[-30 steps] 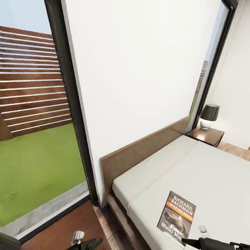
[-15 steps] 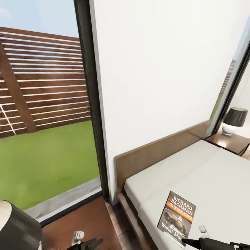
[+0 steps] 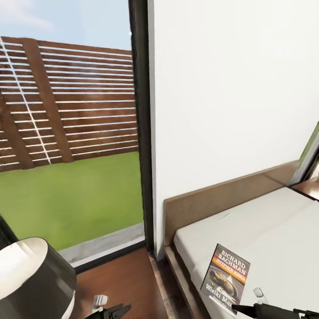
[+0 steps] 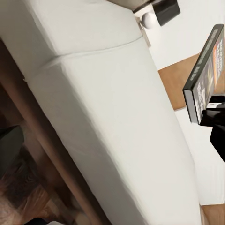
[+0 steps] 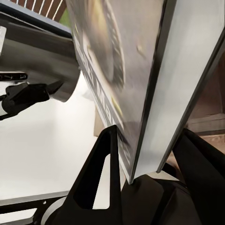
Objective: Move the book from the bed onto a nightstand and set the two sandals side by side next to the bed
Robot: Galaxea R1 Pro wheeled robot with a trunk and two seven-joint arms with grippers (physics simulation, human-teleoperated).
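Right wrist view has the book (image 5: 140, 79) standing between the two dark fingers of the right gripper (image 5: 145, 154), which are clamped on its lower edge, one finger against the printed cover and the other against the back. From the head view the book (image 3: 226, 275) is held upright and slightly tilted at the lower right, over the near left part of the bed (image 3: 274, 239), its cover with the orange band and the white words "Richard Bachman" facing the camera. The right gripper (image 3: 248, 310) reaches in from the right edge and meets the book at its bottom corner. In the left wrist view the book (image 4: 202, 75) appears edge-on, pinched by the dark fingers (image 4: 213, 115) and raised clear of the mattress.

The bed has a pale mattress and a brown wooden headboard (image 3: 230, 195) set against the white wall (image 3: 230, 88). Its dark wooden side rail (image 3: 181, 283) runs along the near left edge, above the brown wood floor (image 3: 119, 283).

The left gripper (image 3: 110, 311) shows at the bottom of the head view, left of the bed; whether its dark fingers are apart or together cannot be told.

Left of the wall stands a tall dark-framed window (image 3: 141, 133), with a slatted wooden fence (image 3: 71, 102) and grass (image 3: 71, 199) behind it. A dark lampshade (image 3: 33, 279) sits at the near left corner. A second lamp (image 4: 159, 14) shows beyond the far end of the bed.
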